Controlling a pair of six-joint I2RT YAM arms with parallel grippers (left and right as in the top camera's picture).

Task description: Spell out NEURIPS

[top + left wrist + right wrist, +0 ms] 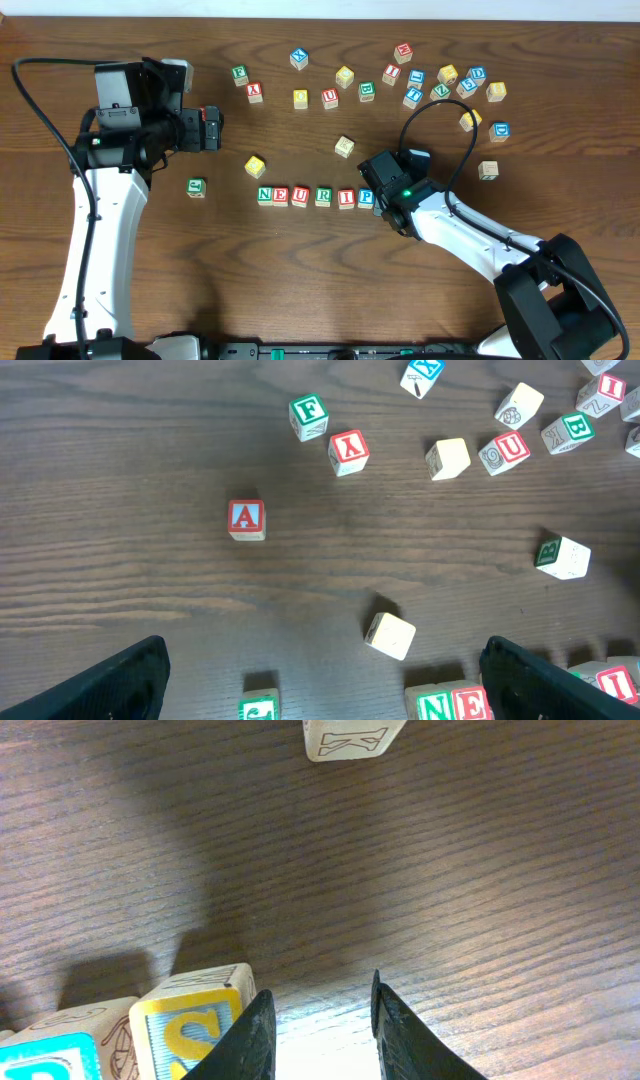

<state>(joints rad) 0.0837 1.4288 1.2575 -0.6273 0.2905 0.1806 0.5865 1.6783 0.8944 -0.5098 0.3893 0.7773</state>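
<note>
A row of cubes lies in front of the middle: green N (265, 195), red E (283, 196), red U (301, 196), green R (323, 196), red I (346, 197) and blue P (366, 197). My right gripper (386, 204) hovers at the row's right end. In the right wrist view its jaws (320, 988) stand apart over bare wood. The yellow-faced S cube (190, 1030) sits just outside the left finger, beside the blue cube (45, 1062). My left gripper (212, 128) hangs wide open, back left of the row, holding nothing (325, 690). N (437, 707) and E (470, 705) show near its right finger.
Several loose letter cubes are scattered along the back (440, 85). A green cube (196, 187) and a yellow one (255, 166) lie left of the row, another (344, 146) behind it. A red A cube (246, 519) and a K cube (350, 735) lie nearby.
</note>
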